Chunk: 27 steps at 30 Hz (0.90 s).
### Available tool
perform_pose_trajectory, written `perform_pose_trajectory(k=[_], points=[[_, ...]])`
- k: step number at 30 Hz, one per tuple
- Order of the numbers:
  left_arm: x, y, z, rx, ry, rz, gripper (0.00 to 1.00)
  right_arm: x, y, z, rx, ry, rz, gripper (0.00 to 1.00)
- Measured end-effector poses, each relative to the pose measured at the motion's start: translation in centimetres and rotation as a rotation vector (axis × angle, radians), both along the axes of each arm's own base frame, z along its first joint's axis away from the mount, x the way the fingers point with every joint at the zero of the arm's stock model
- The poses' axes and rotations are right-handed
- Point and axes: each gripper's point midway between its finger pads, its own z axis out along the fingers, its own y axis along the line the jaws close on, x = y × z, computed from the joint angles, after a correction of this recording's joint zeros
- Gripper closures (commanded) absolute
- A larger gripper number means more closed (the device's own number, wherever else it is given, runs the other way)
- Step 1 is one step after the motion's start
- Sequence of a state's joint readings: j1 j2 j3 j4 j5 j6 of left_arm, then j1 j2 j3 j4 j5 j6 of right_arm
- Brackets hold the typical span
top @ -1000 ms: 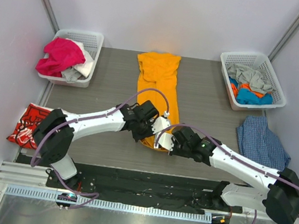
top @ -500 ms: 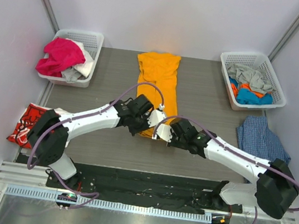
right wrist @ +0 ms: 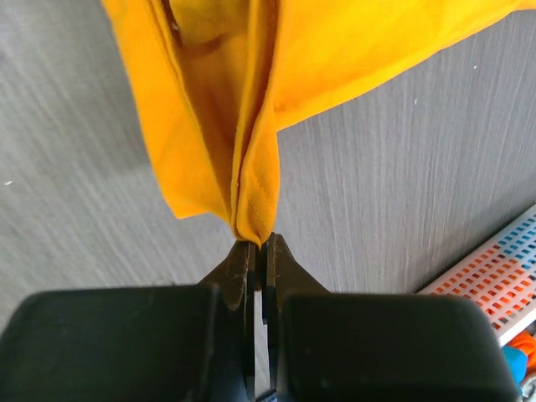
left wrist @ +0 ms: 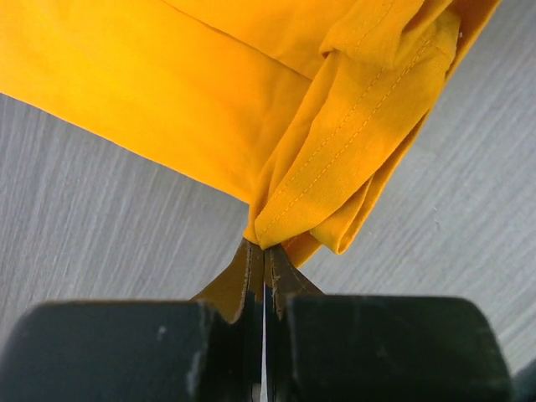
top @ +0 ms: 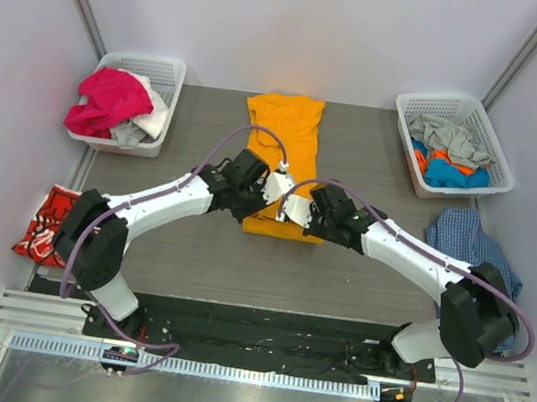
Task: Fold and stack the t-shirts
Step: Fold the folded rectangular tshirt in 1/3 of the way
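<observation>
Grey wood-grain desk (top: 373, 176) fills mid frame in top view. The plain orange-yellow cloth tee (top: 284, 128) lies as a long narrow strip up the centre, sides look already folded in. Far end is near the desk's back edge. Near end is lifted and doubled back toward frame top. Reads as the lengthwise half-fold underway: each arm holds one near corner so the hem goes over square and the strip doesn't skew.

Two white slatted plastic baskets w/ loose clothes, upper left (top: 172, 70) and upper right (top: 465, 104), prob supply bins. Blue checked cloth (top: 468, 253) lies at right edge, below the right basket. Red tee w/ white print (top: 47, 229) at lower left, draped at desk edge; can't tell if folded.

In its wrist view the left pincer (left wrist: 264, 251) is clamped on the tee's hem corner, bunched layers fanning out from the tips. The right pincer (right wrist: 256, 244) is likewise pinched tight on a stitched fold edge.

Next, imo: carry fwd to the far end, let go together. Risk: uneven release → crooked edge.
</observation>
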State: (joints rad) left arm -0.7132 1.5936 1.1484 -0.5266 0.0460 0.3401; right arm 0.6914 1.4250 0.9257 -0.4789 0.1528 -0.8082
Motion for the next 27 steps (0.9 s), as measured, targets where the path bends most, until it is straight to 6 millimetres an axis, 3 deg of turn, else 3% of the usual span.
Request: perform_pose_trajectory(k=[15,27], points=[[6.4,0.3,-1.6,0.009,0.001,0.077,1.00,5.7,1.0,-0.6,-0.041,-0.019,-0.046,0.99],[10.7,1.8,-2.1,0.026,-0.022,0.159,1.00,10.5,2.5,-0.7,-0.074,-0.045,-0.033,0.99]])
